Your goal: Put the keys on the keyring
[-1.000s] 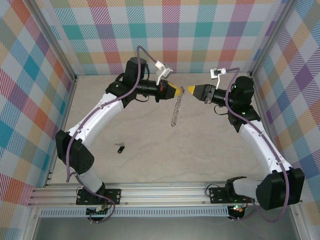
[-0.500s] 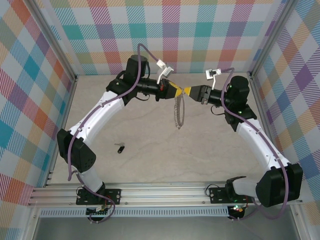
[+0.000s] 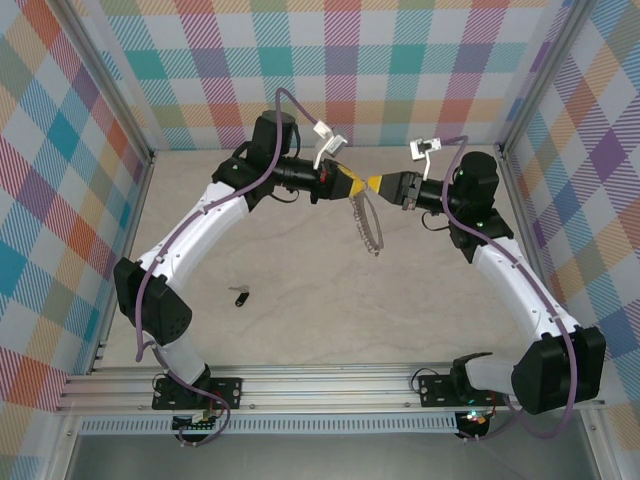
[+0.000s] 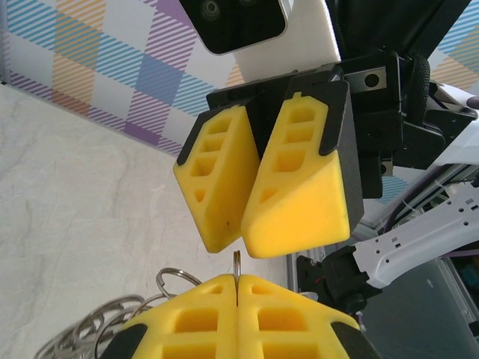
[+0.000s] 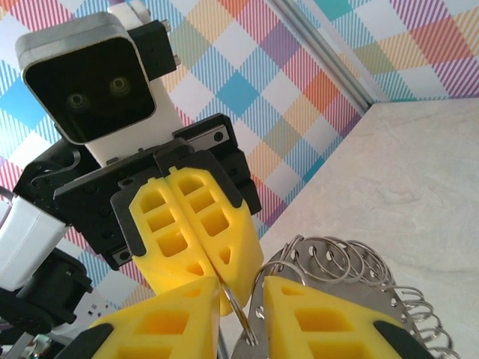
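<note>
The keyring (image 3: pixel 370 225) is a curved metal strip carrying several small wire rings, and it hangs in mid-air at the back of the table. My left gripper (image 3: pixel 352 184) is shut on one thin ring (image 4: pixel 236 263) at its top. My right gripper (image 3: pixel 377 184) meets the left one tip to tip. Its jaws stand slightly apart around that same ring (image 5: pixel 241 303), with the holed strip (image 5: pixel 352 288) just beyond. The key (image 3: pixel 240 295), tiny and dark, lies on the table in front of the left arm, far from both grippers.
The table (image 3: pixel 300 330) is pale marble-patterned, boxed in by checked walls (image 3: pixel 60 180) and metal frame posts. An aluminium rail (image 3: pixel 320 385) with both arm bases runs along the near edge.
The right gripper has closed in on the left gripper's tips and now straddles the held ring. The hanging keyring has swung from lower left toward the right.
</note>
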